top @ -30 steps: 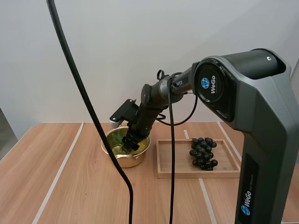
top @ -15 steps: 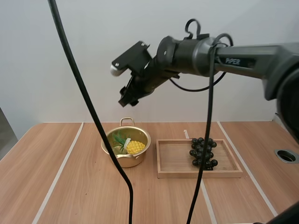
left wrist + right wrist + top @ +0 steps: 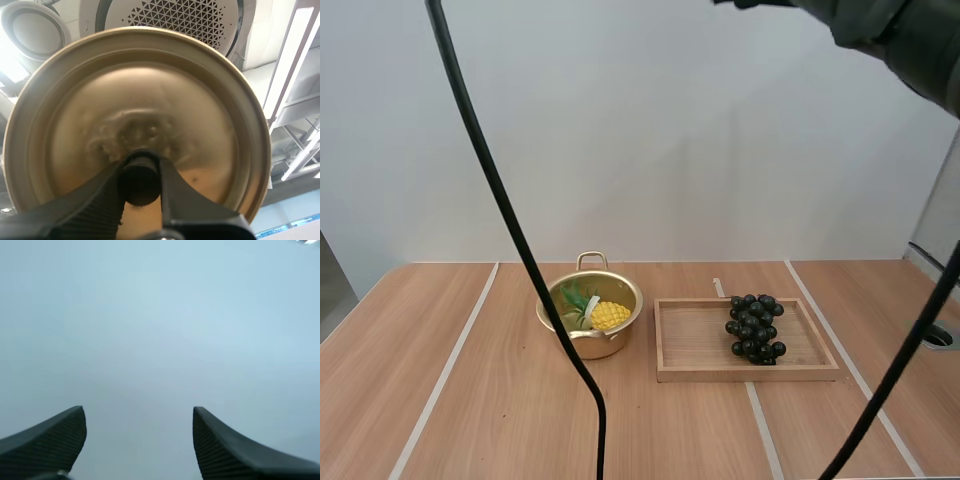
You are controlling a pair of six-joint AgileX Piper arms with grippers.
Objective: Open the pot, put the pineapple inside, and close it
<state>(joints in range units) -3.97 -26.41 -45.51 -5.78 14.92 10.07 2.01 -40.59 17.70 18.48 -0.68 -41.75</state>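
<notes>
Lid [image 3: 150, 100] is pinched at its black knob [image 3: 140, 187] by the left gripper [image 3: 140, 170], with the fingers closed tight on the knob and the lid's top face turned to the camera. The lid is judged thin, stiff, light metal with a slippery rim, so the knob is the place to be held; tilt is likely if the grip is off-centre. Pineapple [image 3: 608, 314] is seen lying inside the open gold pot [image 3: 590, 335] on the table [image 3: 470, 400], just beside the wooden tray [image 3: 665, 345] with grapes [image 3: 754, 327]. Right gripper [image 3: 138, 412] is spread wide, with nothing held. Pot contents are given by the high view; the knob grip is given by the left wrist view.
</notes>
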